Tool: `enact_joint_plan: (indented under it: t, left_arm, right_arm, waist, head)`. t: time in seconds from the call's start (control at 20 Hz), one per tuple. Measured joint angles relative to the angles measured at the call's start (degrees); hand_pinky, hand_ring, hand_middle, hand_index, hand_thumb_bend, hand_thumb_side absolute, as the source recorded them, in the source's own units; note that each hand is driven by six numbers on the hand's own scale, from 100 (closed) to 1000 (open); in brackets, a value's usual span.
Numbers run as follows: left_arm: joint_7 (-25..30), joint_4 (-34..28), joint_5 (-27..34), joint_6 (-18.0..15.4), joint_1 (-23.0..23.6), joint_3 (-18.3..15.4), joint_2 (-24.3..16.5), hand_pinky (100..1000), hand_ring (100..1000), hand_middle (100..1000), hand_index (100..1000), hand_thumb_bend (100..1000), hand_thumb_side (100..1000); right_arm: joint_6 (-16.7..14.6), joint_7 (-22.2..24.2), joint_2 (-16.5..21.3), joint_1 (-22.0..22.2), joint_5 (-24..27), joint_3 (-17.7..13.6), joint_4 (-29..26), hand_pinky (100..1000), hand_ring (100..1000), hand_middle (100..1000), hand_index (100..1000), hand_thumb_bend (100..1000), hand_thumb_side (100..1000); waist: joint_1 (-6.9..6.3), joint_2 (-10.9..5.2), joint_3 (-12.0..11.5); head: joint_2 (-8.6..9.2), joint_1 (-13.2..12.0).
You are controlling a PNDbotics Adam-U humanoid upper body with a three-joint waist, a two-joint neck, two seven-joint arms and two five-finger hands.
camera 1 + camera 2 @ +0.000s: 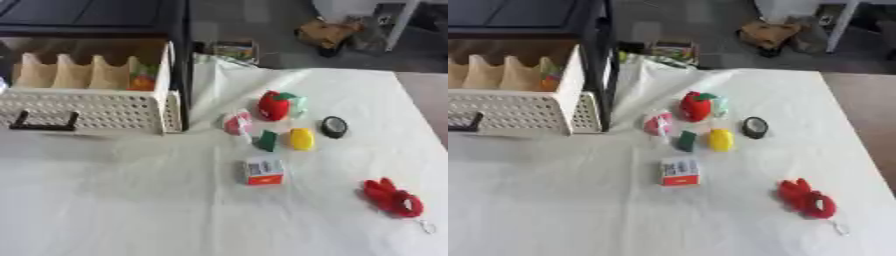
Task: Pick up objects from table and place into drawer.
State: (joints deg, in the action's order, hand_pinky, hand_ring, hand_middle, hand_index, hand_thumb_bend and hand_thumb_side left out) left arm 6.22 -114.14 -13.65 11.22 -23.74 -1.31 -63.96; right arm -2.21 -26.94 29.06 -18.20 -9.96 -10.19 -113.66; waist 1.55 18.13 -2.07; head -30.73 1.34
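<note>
The white perforated drawer stands pulled out at the left, with a dark handle on its front and tan dividers inside. An orange and green item lies in its right compartment. On the white cloth lie a red strawberry-like toy, a pink and white piece, a green block, a yellow piece, a round black object, a small white and red box and a red soft toy with a ring. No robot hand shows in either view.
A dark cabinet frame rises around the drawer. The cloth-covered table reaches to the right edge near the red toy. Beyond the far edge are a floor with a brown bundle and a small box.
</note>
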Motion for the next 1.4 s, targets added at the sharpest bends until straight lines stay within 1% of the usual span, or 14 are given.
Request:
enact_joint_plan:
  t: [0.1, 0.25, 0.4, 0.55, 0.7, 0.75, 0.8, 0.95, 1.2, 1.3, 1.4]
  left_arm:
    - [-1.7, 0.0, 1.7, -0.1, -0.9, -1.0, 0.7, 100, 100, 100, 657, 100, 265]
    - [-4.4, 0.0, 4.4, -0.3, -2.0, -2.5, 1.7, 100, 100, 100, 666, 100, 246]
    - [-7.1, 0.0, 7.2, -1.0, -2.7, -3.9, 2.6, 100, 100, 100, 667, 100, 245]
    - [-9.7, 0.0, 9.8, -2.0, -2.8, -4.5, 3.2, 100, 100, 100, 679, 100, 251]
    - [-12.3, 0.0, 12.3, -3.3, -2.9, -5.2, 4.1, 100, 100, 100, 692, 100, 256]
    - [-13.1, 0.0, 13.0, -3.6, -2.9, -5.3, 4.3, 100, 100, 100, 691, 100, 256]
    - [-14.0, 0.0, 13.6, -3.9, -2.8, -5.3, 4.5, 100, 100, 100, 692, 100, 258]
    - [-16.4, 0.0, 14.6, -4.6, -2.4, -5.1, 5.1, 100, 100, 100, 700, 100, 262]
    - [-20.7, 0.0, 15.1, -5.5, -2.4, -3.7, 6.8, 101, 100, 100, 736, 100, 274]
    - [-22.5, 0.0, 15.2, -5.7, -2.2, -3.0, 7.9, 118, 100, 100, 738, 100, 261]
    - [-24.2, 0.0, 15.2, -5.8, -2.0, -2.2, 9.2, 138, 100, 100, 740, 100, 288]
  right_arm:
    - [0.2, 0.2, 0.4, -0.3, -0.1, 0.0, 0.0, 826, 625, 629, 816, 100, 846]
    - [0.9, 0.8, 1.9, -0.8, -0.6, 0.4, 0.0, 824, 625, 629, 816, 100, 845]
    - [2.1, 2.2, 3.8, -1.7, -1.8, 1.1, 0.0, 824, 625, 629, 816, 100, 846]
    - [3.1, 3.4, 5.3, -2.5, -3.0, 2.0, 0.0, 818, 626, 624, 806, 100, 845]
    - [4.3, 5.4, 8.1, -3.8, -4.9, 3.2, 0.0, 818, 633, 609, 790, 100, 839]
    - [4.8, 6.1, 9.2, -4.2, -5.7, 3.6, 0.0, 820, 638, 610, 788, 114, 840]
    - [5.2, 6.9, 10.4, -4.6, -6.5, 4.2, 0.0, 823, 646, 614, 786, 156, 845]
    - [6.3, 9.3, 14.2, -6.0, -8.9, 6.2, 0.0, 826, 667, 626, 779, 214, 851]
    - [8.2, 13.6, 20.5, -8.7, -13.2, 10.5, 0.0, 837, 711, 666, 791, 265, 840]
    - [8.5, 15.4, 22.3, -9.7, -14.8, 12.5, 0.0, 842, 725, 680, 803, 282, 816]
    - [8.5, 17.1, 23.9, -10.7, -16.2, 14.6, 0.1, 847, 740, 690, 812, 277, 816]
  waist:
    - [0.0, -0.03, -0.1]
    - [0.1, -0.06, -0.3]
    - [0.2, -0.07, -0.5]
    - [0.25, -0.07, -0.5]
    - [0.32, -0.07, -0.7]
    - [0.34, -0.06, -0.7]
    - [0.36, -0.05, -0.7]
    - [0.6, 0.06, -0.8]
    - [0.78, 0.28, -1.2]
    - [1.02, 0.33, -1.4]
    - [1.25, 0.38, -1.6]
  head:
    - [-0.18, 0.6]
    - [-0.39, 1.2]
    - [-0.4, 1.6]
    - [-0.41, 1.8]
    - [-0.41, 2.0]
    - [-0.41, 2.0]
    - [-0.41, 2.0]
    - [-0.41, 2.1]
    - [-0.4, 2.1]
    - [-0.39, 2.3]
    - [-0.36, 2.4]
